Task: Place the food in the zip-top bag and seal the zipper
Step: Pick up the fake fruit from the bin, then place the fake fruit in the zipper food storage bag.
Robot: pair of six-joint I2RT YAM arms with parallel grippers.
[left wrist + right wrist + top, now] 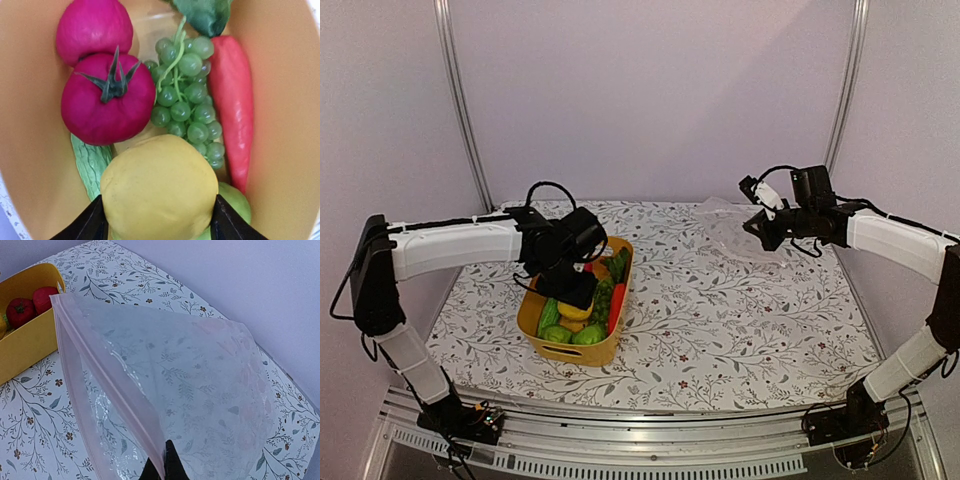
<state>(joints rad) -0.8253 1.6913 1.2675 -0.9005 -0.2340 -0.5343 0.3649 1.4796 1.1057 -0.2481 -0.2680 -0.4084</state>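
Note:
In the left wrist view a yellow lemon (pixel 159 187) lies on top of the food in the yellow basket (pixel 30 125). My left gripper (pixel 159 220) has a black finger pressed against each side of it. Around it lie a red tomato (pixel 107 97), a red apple (pixel 92 27), green grapes (pixel 187 100), an orange carrot (pixel 232 100), a cucumber (pixel 90 162) and a lime (pixel 235 200). At the back right, my right gripper (pixel 165 465) is shut on the mouth edge of the clear zip-top bag (pixel 200 380), lifting it. Its pinkish zipper (pixel 100 370) gapes open.
The basket (pixel 560 350) stands left of centre on the flowered tablecloth (pixel 720 330), under the left gripper (pixel 570 290). The bag (pixel 725 225) hangs from the right gripper (pixel 752 228) near the back wall. Metal frame posts stand at both back corners.

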